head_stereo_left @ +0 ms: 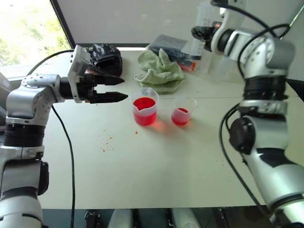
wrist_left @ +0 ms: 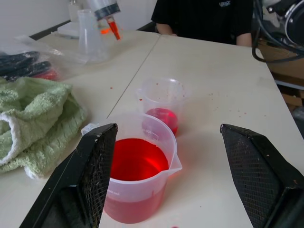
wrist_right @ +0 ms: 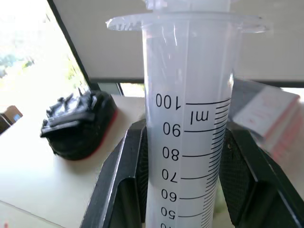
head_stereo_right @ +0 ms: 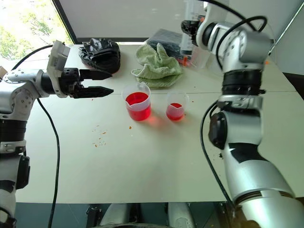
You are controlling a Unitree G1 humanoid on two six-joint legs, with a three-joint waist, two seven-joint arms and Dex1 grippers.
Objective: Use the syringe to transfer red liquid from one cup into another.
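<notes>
Overhead, the syringe [wrist_right: 187, 118] is gripped by the right claw [wrist_right: 185, 190] beyond the spouted beaker [head_stereo_left: 145, 111]; the left claw [head_stereo_left: 111, 89] is held open beside it.

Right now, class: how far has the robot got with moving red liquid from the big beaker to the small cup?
Partway: the small cup already holds some red liquid. In hand: the right gripper is shut on the syringe, raised above the table's far side. The left gripper hovers open beside the beaker. Left: the beaker holds plenty more to transfer.
</notes>
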